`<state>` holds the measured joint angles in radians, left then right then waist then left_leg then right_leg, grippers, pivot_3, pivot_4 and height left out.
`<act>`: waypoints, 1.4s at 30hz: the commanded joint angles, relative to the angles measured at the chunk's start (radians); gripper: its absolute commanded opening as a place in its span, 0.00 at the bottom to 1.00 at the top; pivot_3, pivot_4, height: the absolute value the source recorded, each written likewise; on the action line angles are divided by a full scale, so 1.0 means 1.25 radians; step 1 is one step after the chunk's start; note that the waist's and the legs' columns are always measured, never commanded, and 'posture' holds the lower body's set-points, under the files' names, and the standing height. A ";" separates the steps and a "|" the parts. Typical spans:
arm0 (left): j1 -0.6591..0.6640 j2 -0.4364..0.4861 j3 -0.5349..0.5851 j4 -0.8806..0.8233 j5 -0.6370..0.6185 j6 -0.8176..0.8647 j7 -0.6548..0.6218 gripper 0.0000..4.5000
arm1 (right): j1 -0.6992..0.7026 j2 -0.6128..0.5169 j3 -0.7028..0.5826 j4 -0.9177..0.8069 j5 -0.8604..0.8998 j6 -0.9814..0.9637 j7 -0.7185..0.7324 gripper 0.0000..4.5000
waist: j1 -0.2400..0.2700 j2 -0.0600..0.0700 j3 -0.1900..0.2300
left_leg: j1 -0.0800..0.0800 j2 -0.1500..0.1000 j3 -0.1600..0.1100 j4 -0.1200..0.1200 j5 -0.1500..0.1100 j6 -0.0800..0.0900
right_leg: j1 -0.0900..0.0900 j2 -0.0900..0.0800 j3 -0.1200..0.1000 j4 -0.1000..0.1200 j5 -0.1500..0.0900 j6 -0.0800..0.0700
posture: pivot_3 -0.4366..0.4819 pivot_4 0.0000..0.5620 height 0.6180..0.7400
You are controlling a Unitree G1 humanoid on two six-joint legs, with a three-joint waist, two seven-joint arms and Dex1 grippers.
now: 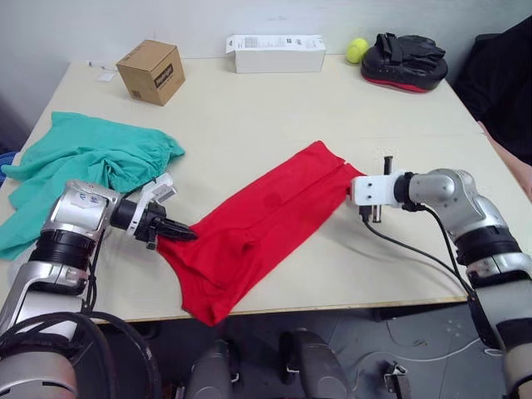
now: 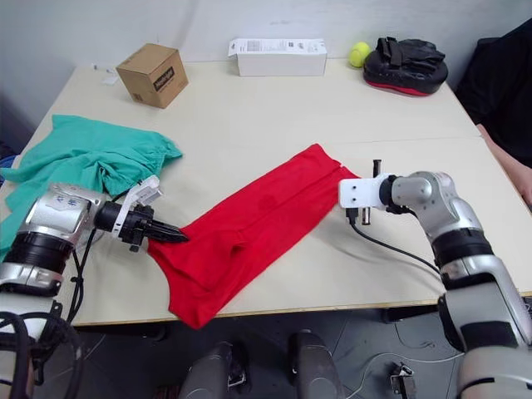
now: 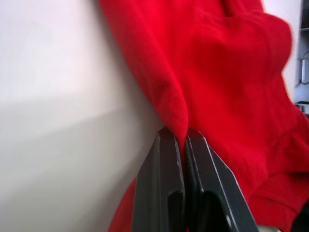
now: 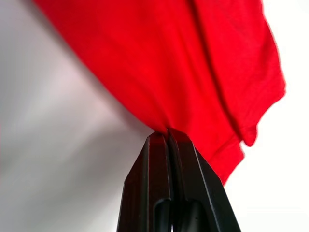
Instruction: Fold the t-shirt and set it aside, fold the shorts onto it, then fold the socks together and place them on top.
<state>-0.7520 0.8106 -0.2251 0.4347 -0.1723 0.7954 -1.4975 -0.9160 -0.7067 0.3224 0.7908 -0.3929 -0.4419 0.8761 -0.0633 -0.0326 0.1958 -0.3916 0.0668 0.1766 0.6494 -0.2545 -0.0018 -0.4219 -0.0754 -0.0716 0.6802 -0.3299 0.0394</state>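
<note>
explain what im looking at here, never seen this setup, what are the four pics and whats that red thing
A two-armed humanoid robot stands at a table. The two wide pictures come from cameras on its head; the two close-ups look along each arm's pinching fingers. The left tool and the right tool are both shut on opposite edges of a red t-shirt, stretched between them. Teal shorts lie at the robot's left. At the far edge sit a cardboard box, a white box, a tennis ball and a black padded mitt.
</note>
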 commanded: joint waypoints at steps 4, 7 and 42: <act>0.122 0.010 0.067 -0.284 -0.106 0.169 0.087 0.00 | -0.137 0.069 0.054 0.183 -0.075 -0.035 -0.092 0.00 | -0.003 0.000 0.000 | -0.001 0.000 0.000 0.000 0.000 -0.001 | -0.002 0.000 0.001 0.001 0.000 0.000 | 0.48 0.27 1.00; 0.172 -0.009 0.088 -0.378 -0.136 0.237 0.161 0.00 | -0.182 0.101 0.077 0.250 -0.103 -0.042 -0.130 0.00 | -0.007 0.000 0.000 | -0.002 0.000 0.000 0.000 0.001 -0.001 | -0.003 0.000 0.001 0.002 0.000 -0.001 | 0.48 0.27 1.00; 0.415 0.079 0.358 -0.569 -0.383 0.378 0.403 0.80 | -0.186 0.050 0.052 0.222 -0.029 -0.228 -0.040 0.65 | -0.017 -0.001 0.001 | 0.001 -0.001 -0.001 -0.003 0.003 -0.004 | -0.003 0.000 0.004 0.005 -0.001 -0.002 | 0.48 0.27 1.00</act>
<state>-0.1974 0.8551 0.2122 -0.3167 -0.6318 1.3142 -0.9138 -1.1756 -0.6111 0.4327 1.1621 -0.5245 -0.6708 0.7354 -0.0844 -0.0337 0.1964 -0.3904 0.0659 0.1746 0.6450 -0.2514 -0.0076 -0.4254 -0.0742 -0.0673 0.6857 -0.3313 0.0368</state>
